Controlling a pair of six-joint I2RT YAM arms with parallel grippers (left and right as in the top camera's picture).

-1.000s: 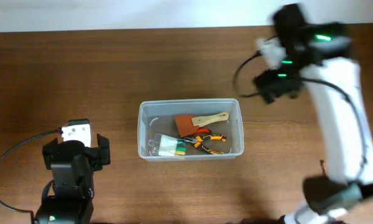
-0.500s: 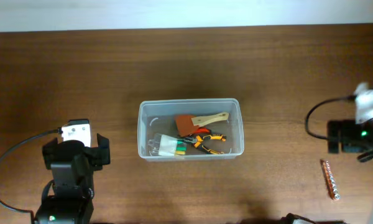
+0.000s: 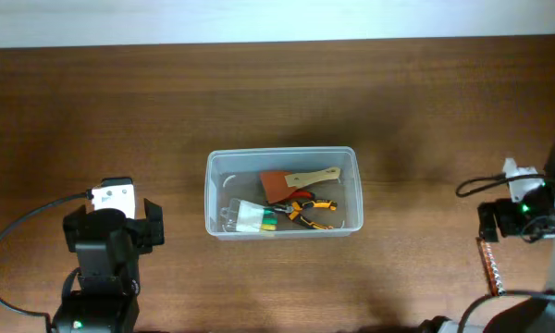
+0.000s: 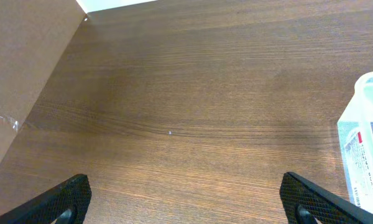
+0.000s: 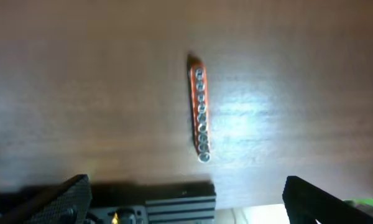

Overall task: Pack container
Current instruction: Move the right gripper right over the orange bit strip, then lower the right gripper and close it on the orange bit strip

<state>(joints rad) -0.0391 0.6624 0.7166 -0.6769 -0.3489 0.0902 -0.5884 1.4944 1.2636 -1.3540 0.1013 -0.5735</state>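
The clear plastic container (image 3: pixel 217 165) sits mid-table and holds a brown scraper with a wooden handle (image 3: pixel 291 180), orange-handled pliers (image 3: pixel 307 209) and a clear packet with green parts (image 3: pixel 248 216). Its corner shows at the right edge of the left wrist view (image 4: pixel 360 149). An orange rail of sockets (image 3: pixel 491 270) lies on the table at the far right. It also shows in the right wrist view (image 5: pixel 199 109). My right gripper (image 5: pixel 186 199) is open above the rail, empty. My left gripper (image 4: pixel 186 199) is open and empty over bare wood, left of the container.
The brown wooden table (image 3: pixel 277 102) meets a white strip at the far edge. A brown cardboard-like panel (image 4: pixel 18 68) stands at the left in the left wrist view. The right arm's base (image 5: pixel 155 205) shows under the right wrist.
The right arm has swung from the far side near the container down to the right edge of the table, over the socket rail. The left arm has not moved.
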